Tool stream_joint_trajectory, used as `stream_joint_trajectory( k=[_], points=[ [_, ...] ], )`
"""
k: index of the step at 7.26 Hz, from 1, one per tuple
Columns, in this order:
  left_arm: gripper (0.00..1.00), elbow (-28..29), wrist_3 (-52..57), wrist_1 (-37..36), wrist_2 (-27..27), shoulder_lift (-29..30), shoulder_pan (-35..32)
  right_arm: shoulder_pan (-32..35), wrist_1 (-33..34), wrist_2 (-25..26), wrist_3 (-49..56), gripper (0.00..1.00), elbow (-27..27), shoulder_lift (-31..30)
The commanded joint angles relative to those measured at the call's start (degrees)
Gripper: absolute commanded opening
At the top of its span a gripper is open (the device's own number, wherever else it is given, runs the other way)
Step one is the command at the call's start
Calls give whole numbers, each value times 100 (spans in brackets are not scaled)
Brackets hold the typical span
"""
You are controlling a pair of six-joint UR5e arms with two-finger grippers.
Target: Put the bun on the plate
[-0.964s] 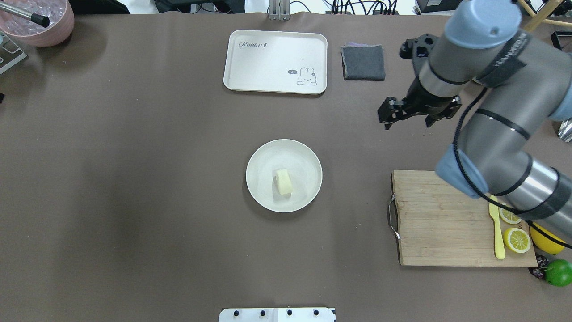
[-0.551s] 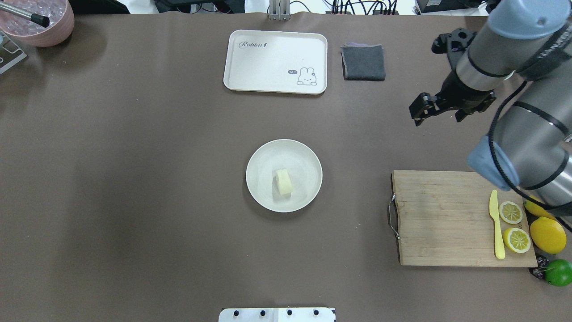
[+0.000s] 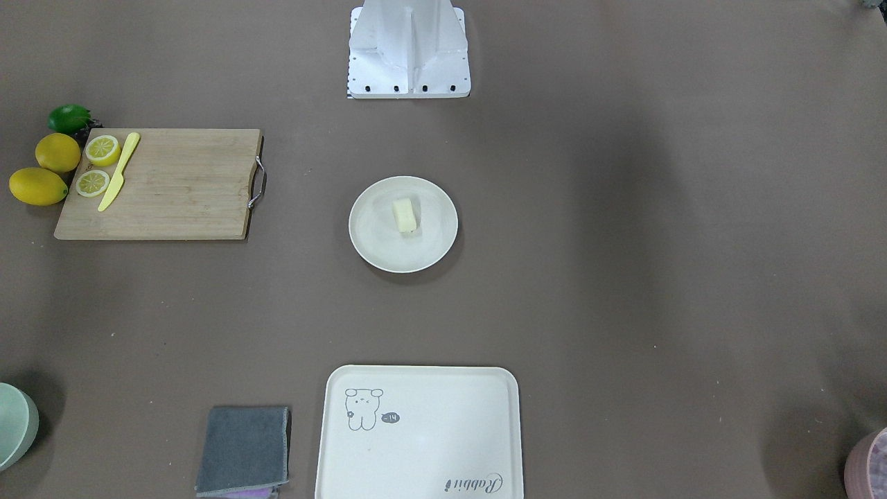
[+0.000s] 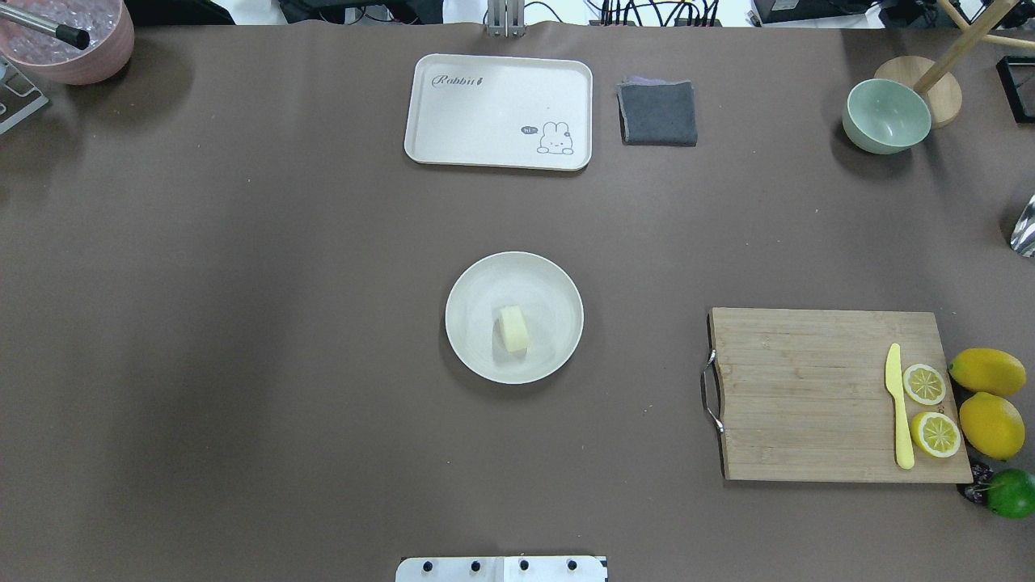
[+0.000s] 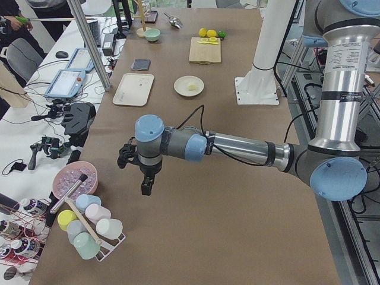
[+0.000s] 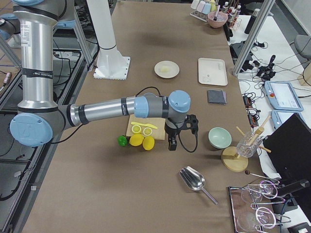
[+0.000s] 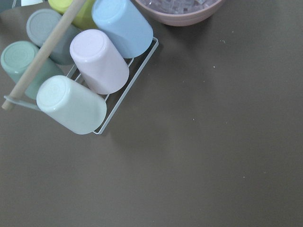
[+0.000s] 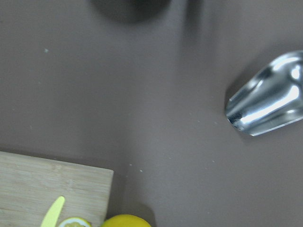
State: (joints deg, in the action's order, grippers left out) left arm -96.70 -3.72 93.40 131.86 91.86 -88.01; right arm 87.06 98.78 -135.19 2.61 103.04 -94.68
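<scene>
the bun (image 4: 513, 329) is seen lying on the plate (image 4: 558, 291), close to its middle and well inside the rim. the plate is set at the centre of the table, with the tray (image 4: 498, 111) far behind it and the cutting board (image 4: 808, 396) to its right. from this the task is judged to be done.

the left gripper (image 5: 145, 187) is held above bare table at the far left end, near the cups (image 7: 98, 60). the right gripper (image 6: 171, 144) is held at the far right end, just past the lemons (image 6: 137, 140) and near the metal scoop (image 8: 267, 97). both are shown only by the side cameras, so it cannot be told whether the jaws are apart or together. nothing is seen hanging from either.

little is left to go wrong with the bun itself. the likelier trouble is judged to lie at the table's ends. the cups could be knocked over by a low swing of the left arm, and the scoop or lemons could be pushed by the right. the plate would be disturbed only if an arm were brought back low across the middle.
</scene>
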Motion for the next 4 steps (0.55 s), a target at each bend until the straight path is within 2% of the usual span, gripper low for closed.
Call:
stream_joint_trajectory(
  k=[1, 4],
  points=[
    [98, 55, 3, 20, 147, -45, 3, 442, -174, -60, 257, 100, -214, -383],
    [98, 63, 3, 20, 138, -36, 3, 478, -351, -77, 205, 100, -162, -455]
  ],
)
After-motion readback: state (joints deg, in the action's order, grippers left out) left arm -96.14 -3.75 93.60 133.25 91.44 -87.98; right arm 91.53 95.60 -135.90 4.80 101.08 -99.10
